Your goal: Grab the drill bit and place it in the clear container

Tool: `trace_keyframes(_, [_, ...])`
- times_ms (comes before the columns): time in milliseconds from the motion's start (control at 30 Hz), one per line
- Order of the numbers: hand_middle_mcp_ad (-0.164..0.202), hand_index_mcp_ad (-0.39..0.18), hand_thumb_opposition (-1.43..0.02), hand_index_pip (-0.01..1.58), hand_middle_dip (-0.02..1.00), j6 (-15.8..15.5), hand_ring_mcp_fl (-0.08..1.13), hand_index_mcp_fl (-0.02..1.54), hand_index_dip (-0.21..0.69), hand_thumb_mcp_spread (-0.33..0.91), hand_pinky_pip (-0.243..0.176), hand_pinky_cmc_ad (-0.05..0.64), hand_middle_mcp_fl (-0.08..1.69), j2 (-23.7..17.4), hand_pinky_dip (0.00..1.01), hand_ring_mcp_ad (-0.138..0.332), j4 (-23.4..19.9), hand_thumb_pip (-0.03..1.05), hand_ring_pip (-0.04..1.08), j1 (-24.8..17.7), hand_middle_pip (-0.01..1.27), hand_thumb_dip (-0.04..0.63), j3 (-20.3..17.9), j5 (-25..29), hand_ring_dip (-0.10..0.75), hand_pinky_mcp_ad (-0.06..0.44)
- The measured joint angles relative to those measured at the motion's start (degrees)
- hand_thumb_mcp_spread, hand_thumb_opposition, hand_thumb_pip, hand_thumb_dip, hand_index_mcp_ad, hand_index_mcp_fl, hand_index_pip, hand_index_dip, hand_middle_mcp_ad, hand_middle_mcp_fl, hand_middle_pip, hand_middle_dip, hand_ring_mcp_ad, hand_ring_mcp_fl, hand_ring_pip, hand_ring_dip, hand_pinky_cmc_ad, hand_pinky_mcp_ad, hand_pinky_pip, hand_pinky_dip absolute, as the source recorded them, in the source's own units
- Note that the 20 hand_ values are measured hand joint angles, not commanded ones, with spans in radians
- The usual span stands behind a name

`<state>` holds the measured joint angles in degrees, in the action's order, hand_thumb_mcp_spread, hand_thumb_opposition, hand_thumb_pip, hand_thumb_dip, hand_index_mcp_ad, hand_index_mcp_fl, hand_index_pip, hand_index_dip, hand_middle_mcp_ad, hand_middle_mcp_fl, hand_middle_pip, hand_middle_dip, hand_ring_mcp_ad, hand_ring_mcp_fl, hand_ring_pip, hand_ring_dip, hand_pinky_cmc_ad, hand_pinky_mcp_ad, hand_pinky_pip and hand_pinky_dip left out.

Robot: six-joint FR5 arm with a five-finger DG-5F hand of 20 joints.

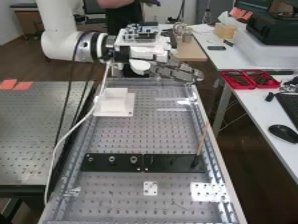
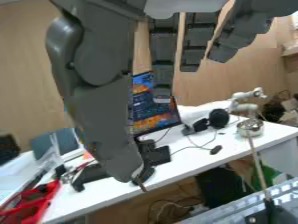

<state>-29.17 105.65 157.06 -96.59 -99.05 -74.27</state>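
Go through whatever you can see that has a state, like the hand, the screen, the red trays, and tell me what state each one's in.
Hand: open, fingers extended.
Screen: on, lit.
Red trays: open-topped, dark items inside.
Thin rod: standing, tilted, lower end at a black plate.
Black plates: lying flat, end to end.
White block: standing on the bench.

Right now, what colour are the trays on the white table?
The trays are red, best seen in the high view.

There are two black plates, one white block, one slender rod, two red trays and one computer mouse.
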Motion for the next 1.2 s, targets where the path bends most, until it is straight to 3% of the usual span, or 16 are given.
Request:
trace_keyframes(300, [0.094, -0.182, -1.04, 0.63, 0.27, 1.78, 0.13, 1.08, 0.393, 0.68, -0.089, 0.312, 0.44, 2.37, 0.16, 0.122, 2.28, 0.43, 0.11, -0.86, 0.12, 0.300, 1.99, -4.25, 0.061, 0.126])
trace_keyframes(633, [0.091, -0.171, -1.04, 0.63, 0.27, 4.16, 0.13, 1.08, 0.398, 0.69, -0.089, 0.312, 0.43, 7.58, 0.16, 0.131, 6.19, 0.43, 0.11, -1.84, 0.12, 0.300, 6.76, -7.66, 0.061, 0.124])
trace_keyframes(1200, [0.091, -0.173, -1.04, 0.63, 0.27, 5.78, 0.13, 1.08, 0.400, 0.69, -0.089, 0.312, 0.43, 13.99, 0.16, 0.134, 10.38, 0.42, 0.11, -4.31, 0.12, 0.300, 12.10, -13.56, 0.061, 0.124])
